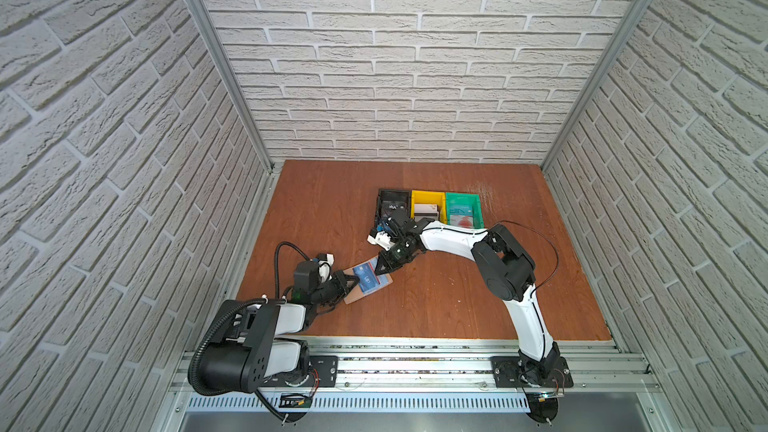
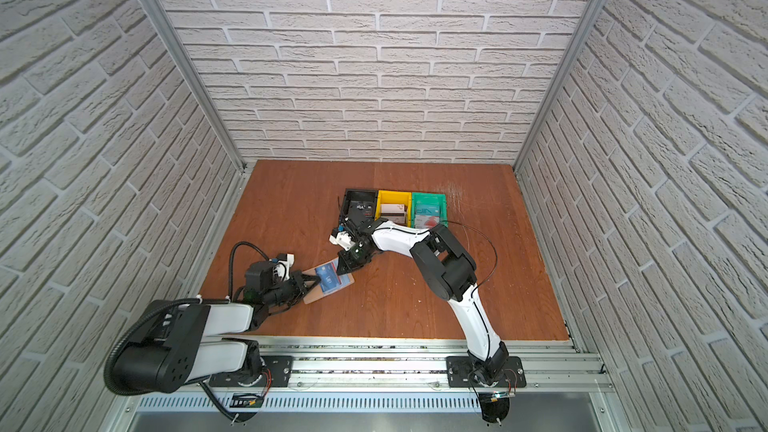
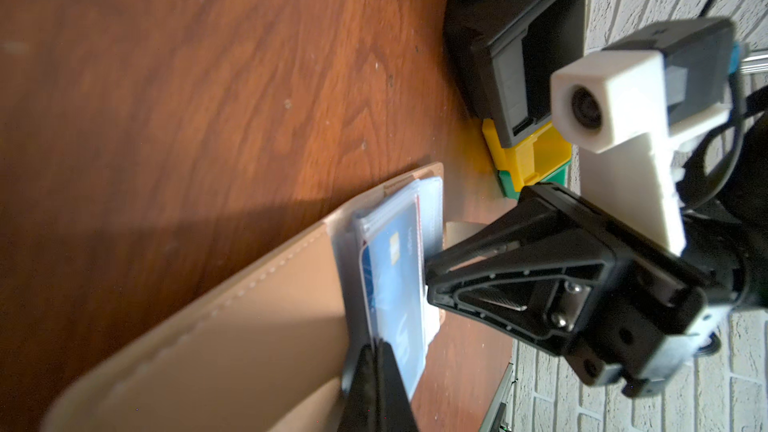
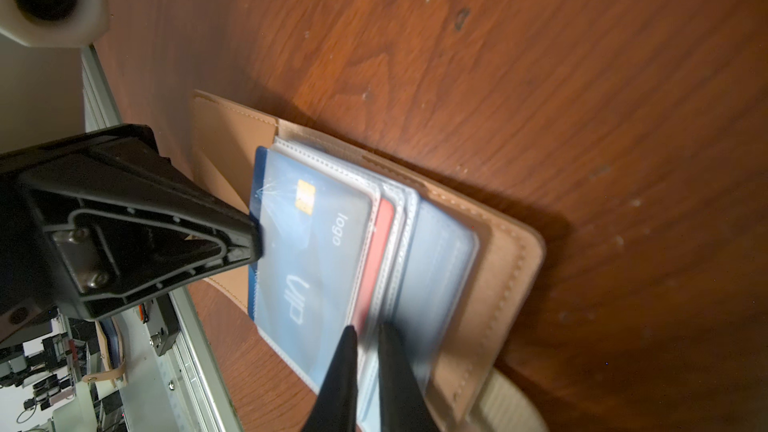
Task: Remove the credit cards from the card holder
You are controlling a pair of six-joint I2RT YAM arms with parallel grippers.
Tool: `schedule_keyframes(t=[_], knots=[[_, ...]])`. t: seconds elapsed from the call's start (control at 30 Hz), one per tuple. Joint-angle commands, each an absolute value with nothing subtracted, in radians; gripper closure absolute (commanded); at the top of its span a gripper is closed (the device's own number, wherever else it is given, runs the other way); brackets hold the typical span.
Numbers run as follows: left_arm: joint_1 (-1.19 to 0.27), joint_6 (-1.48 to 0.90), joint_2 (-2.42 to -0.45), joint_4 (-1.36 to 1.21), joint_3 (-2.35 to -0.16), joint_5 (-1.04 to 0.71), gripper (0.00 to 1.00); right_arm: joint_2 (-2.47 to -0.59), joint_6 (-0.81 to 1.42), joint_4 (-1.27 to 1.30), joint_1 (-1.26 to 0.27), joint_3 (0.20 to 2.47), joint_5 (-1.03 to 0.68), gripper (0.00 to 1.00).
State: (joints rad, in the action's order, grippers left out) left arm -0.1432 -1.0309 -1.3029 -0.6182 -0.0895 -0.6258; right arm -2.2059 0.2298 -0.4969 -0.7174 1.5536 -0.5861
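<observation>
A: On the brown wooden table (image 1: 457, 284), what lies lower left of centre in both top views?
B: The tan leatherette booklet card holder (image 1: 358, 296), open.
A: Grippers?
B: The left gripper (image 4: 255, 238) is closed on the blue plastic "VIP" card (image 4: 307, 251) at its edge — the right gripper (image 4: 368, 328) pinches the clear plastic sleeves (image 4: 444, 268).

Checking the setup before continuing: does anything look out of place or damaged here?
Only the blue VIP card stands out: it pokes partway out of the clear sleeves, at the edge where the left pincer is shut on it. The right pincer grips the sleeves. No damage visible.

Black bin (image 1: 395, 191), yellow bin (image 1: 428, 193), green bin (image 1: 463, 195) — adjoining.
</observation>
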Motion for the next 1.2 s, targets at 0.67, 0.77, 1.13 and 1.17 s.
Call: schedule_keyframes(t=[0.67,0.77,1.13,1.17], knots=[[-0.132,-0.987,-1.236,-0.474,-0.064,-0.557,0.89,-2.299,0.233,-0.575,-0.741,1.496,-0.511,0.85],[-0.132,-0.997,-1.234,-0.482,-0.069,-0.567,0.88,-2.293,0.23,-0.574,-0.742,1.499,-0.511,0.85],[-0.136,-1.01,-1.078,-0.321,-0.153,-0.582,0.89,-2.203,0.192,-0.625,-0.745,1.515,-0.456,0.84],[-0.138,-1.011,-1.057,-0.299,-0.16,-0.581,0.89,-2.199,0.189,-0.629,-0.745,1.518,-0.457,0.84]])
